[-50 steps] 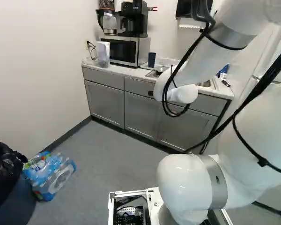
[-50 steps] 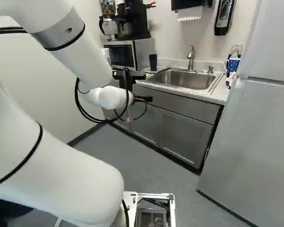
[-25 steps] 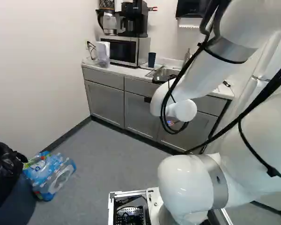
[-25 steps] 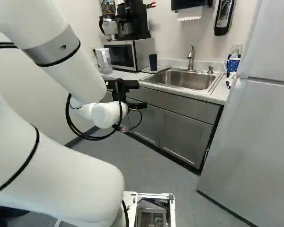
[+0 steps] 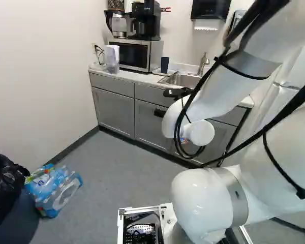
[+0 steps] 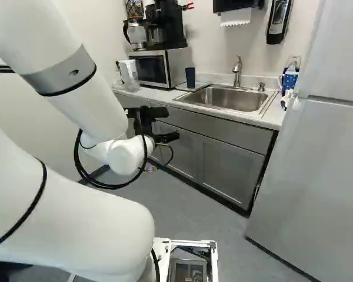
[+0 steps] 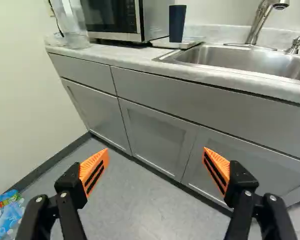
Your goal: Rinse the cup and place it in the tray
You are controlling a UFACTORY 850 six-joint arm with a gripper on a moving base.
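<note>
The gripper (image 6: 173,123) hangs in front of the cabinets, lower than the countertop. In the wrist view the gripper (image 7: 156,152) is wide open, its orange pads far apart with nothing between them. A dark blue cup (image 7: 177,23) stands on a thin, light tray (image 7: 192,41) between microwave and sink, well ahead of the fingers. The steel sink (image 6: 232,100) has a curved faucet (image 6: 237,71) at its back edge.
A microwave (image 5: 134,55) with a coffee maker (image 5: 145,20) on top and a clear pitcher (image 5: 112,58) stand left of the cup. Bottled water (image 5: 53,188) and a bin (image 5: 10,213) are on the floor. A fridge (image 6: 309,188) stands right of the counter.
The arm has swung leftward in the right base view, with the gripper still open. More of the sink and faucet shows in the left base view. The base and cup have stayed put.
</note>
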